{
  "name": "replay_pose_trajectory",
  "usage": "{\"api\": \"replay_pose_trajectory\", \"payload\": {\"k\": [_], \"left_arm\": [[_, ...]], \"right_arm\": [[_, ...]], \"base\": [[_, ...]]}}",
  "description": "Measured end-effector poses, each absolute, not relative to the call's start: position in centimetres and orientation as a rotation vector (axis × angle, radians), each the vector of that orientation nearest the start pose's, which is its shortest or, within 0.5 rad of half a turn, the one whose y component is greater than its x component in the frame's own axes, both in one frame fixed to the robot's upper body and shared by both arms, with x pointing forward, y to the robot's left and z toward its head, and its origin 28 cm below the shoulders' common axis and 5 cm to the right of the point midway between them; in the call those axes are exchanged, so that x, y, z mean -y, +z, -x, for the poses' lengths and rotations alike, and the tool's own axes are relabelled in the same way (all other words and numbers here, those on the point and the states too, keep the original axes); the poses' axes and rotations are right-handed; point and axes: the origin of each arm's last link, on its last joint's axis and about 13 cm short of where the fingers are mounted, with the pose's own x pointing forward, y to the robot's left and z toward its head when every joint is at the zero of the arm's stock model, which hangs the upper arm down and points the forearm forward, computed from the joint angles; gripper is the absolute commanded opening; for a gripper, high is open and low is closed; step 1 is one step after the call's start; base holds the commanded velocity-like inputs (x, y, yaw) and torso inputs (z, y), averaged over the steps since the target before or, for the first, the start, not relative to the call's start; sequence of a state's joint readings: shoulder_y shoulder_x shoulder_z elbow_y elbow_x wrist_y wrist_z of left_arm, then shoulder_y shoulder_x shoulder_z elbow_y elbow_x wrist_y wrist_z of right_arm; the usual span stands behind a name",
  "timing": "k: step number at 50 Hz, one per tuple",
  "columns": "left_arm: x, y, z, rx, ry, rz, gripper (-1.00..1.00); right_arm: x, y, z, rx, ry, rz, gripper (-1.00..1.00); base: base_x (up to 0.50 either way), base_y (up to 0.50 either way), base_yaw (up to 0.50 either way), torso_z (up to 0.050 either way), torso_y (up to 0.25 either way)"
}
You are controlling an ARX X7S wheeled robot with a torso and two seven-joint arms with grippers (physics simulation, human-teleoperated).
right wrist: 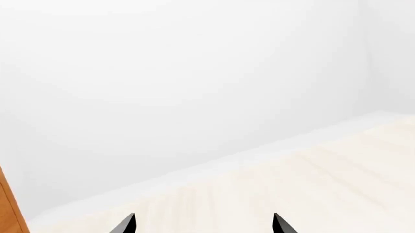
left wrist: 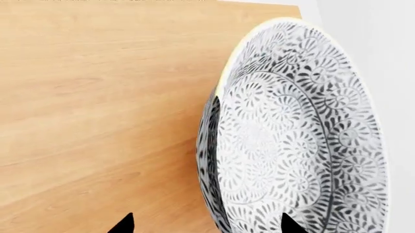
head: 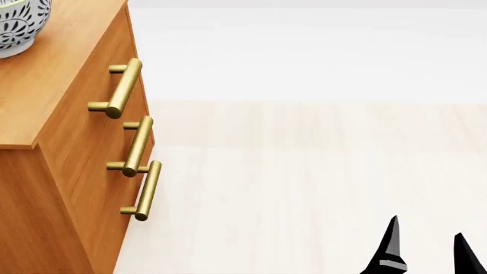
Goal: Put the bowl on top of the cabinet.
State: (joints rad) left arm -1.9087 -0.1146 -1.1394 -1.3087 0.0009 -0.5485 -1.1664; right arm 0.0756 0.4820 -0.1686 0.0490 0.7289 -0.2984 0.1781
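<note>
The bowl [left wrist: 292,131], white with a dense grey-black floral pattern and a pale rim, rests on the flat wooden top of the cabinet [left wrist: 97,107]. In the head view the bowl [head: 15,25] sits at the far-left corner of the cabinet [head: 68,74]. My left gripper [left wrist: 207,225] is open. Its two dark tips stand wide apart on either side of the bowl's wall, one over the inside and one over the wood. My right gripper [head: 426,248] hangs low over the pale floor, open and holding nothing [right wrist: 203,224].
Three brass bar handles [head: 122,88] stick out of the cabinet's front into the space beside it. Pale floor [head: 304,188] stretches to a white wall [right wrist: 194,73]. A sliver of the cabinet's edge [right wrist: 8,204] shows in the right wrist view.
</note>
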Motion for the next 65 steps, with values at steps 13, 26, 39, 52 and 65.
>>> {"api": "replay_pose_trajectory", "payload": {"k": [13,26,39,52,65], "left_arm": [[-23.8,42.1,-40.6,-0.522,0.792,1.009,1.00],[-22.7,44.4,-39.7,-0.460,0.768,0.954,1.00],[-20.9,46.9,-38.5,-0.362,0.761,0.846,1.00],[-19.4,48.3,-37.7,-0.278,0.746,0.743,1.00],[-17.7,49.0,-37.1,-0.201,0.718,0.640,1.00]], "right_arm": [[18.3,5.2,-22.7,0.214,-0.089,-0.273,1.00],[18.1,5.3,-22.5,0.218,-0.079,-0.271,1.00],[18.1,5.4,-22.2,0.225,-0.072,-0.272,1.00],[18.1,5.5,-22.0,0.229,-0.072,-0.273,1.00],[18.1,5.5,-22.0,0.230,-0.072,-0.273,1.00]], "base": [[0.00,0.00,0.00,0.000,0.000],[0.00,0.00,0.00,0.000,0.000],[0.00,0.00,0.00,0.000,0.000],[0.00,0.00,0.00,0.000,0.000],[0.00,0.00,0.00,0.000,0.000]]}}
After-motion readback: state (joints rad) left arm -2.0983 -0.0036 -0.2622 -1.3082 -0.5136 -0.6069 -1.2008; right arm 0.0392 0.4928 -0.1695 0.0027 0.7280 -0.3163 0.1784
